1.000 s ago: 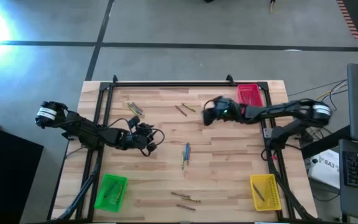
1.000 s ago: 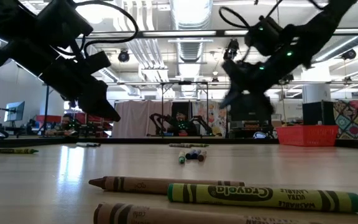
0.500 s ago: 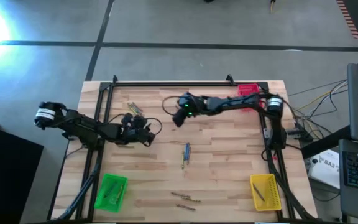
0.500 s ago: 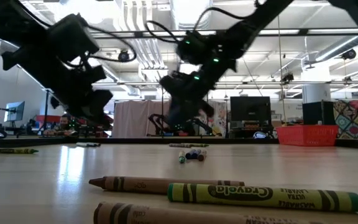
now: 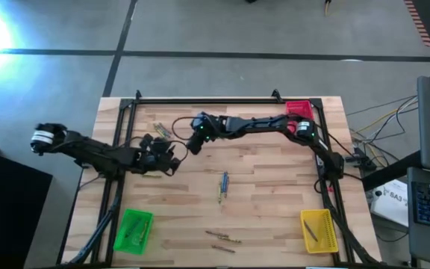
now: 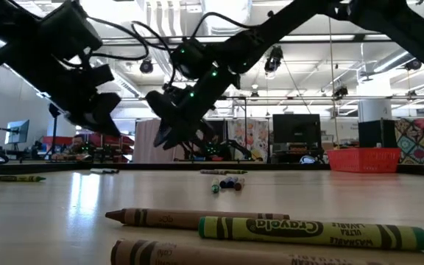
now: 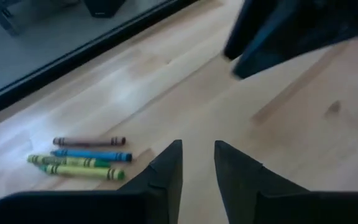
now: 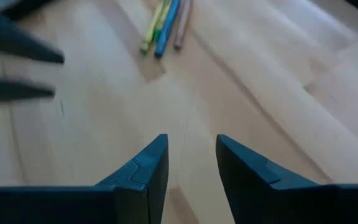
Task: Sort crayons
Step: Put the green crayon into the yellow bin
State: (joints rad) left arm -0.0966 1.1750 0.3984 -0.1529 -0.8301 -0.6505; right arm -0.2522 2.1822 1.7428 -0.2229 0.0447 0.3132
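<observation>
Four crayons [image 7: 82, 158], brown, blue, green and yellow, lie side by side at the table's far left [image 5: 160, 129]; the right wrist view shows them too [image 8: 166, 22]. A blue and yellowish pair [image 5: 222, 187] lies mid-table, and more crayons [image 5: 222, 239] lie near the front edge. My left gripper [image 5: 169, 149] hovers open just on the near side of the far-left group, nothing between its fingers [image 7: 197, 165]. My right gripper [image 5: 188, 139] hovers open to the right of that group, close to the left gripper, and also has nothing between its fingers [image 8: 191, 158].
A green tray [image 5: 133, 229] stands at the near left, a yellow tray [image 5: 318, 230] at the near right and a red tray [image 5: 298, 112] at the far right. A black frame [image 5: 200, 100] runs along the far edge. Large crayons [image 6: 308, 232] lie close to the low camera.
My right gripper has swept along the far part of the table, from beside the red tray toward the left edge, and now hangs by the far-left crayon group. My left gripper has gone a little toward the far edge. No crayon has moved.
</observation>
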